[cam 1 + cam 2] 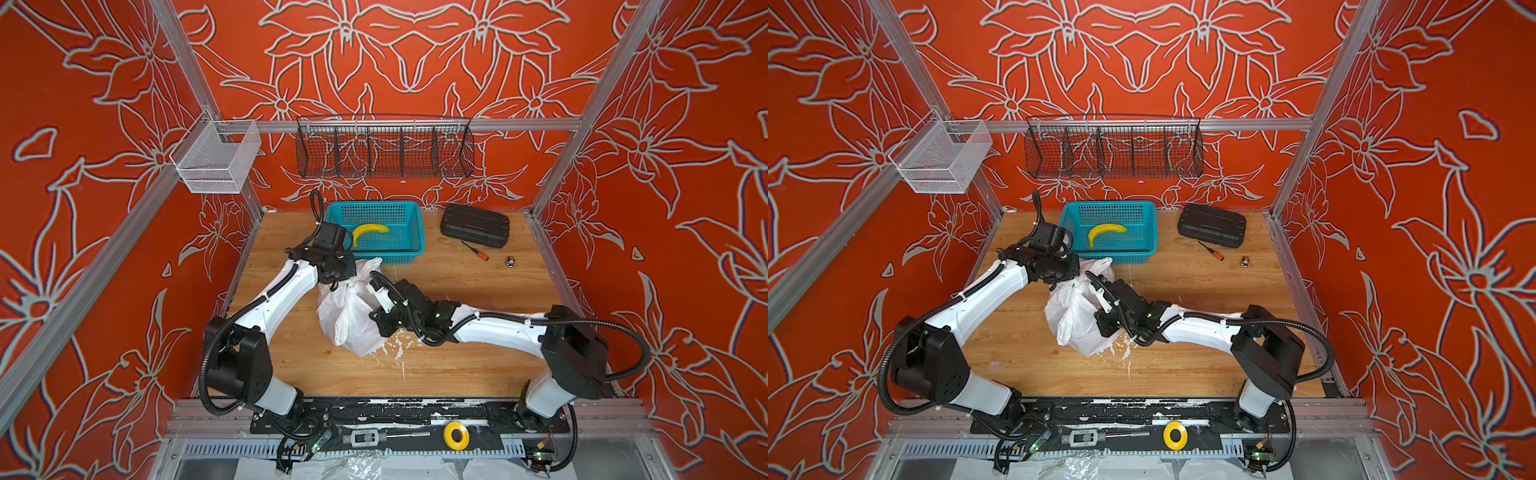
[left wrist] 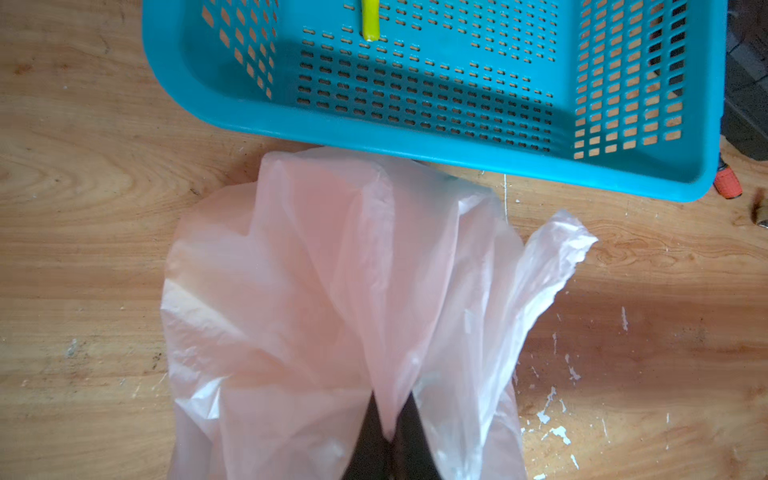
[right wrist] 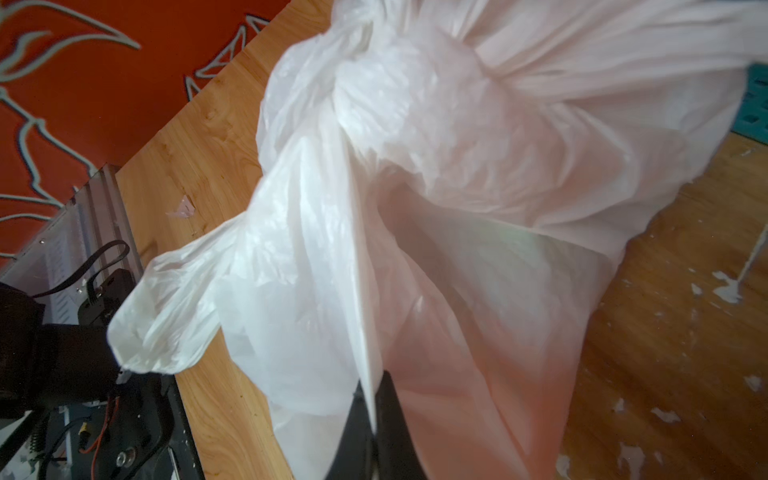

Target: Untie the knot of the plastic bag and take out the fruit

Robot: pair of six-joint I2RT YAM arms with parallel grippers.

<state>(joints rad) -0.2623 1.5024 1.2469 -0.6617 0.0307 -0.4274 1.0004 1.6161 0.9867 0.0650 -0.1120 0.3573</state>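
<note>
Left fingers (image 2: 368, 451) and right fingers (image 3: 395, 424) clamped on folds of the plastic bag (image 1: 349, 320), mid-frame. Probably light, floppy, slippery, tearable; better pinching right beside the knot (image 3: 419, 79).

Yellow banana (image 1: 370, 231) in a teal basket (image 1: 399, 254); black case (image 1: 475, 226) to its right; small screwdriver (image 1: 473, 250) near the case
</note>
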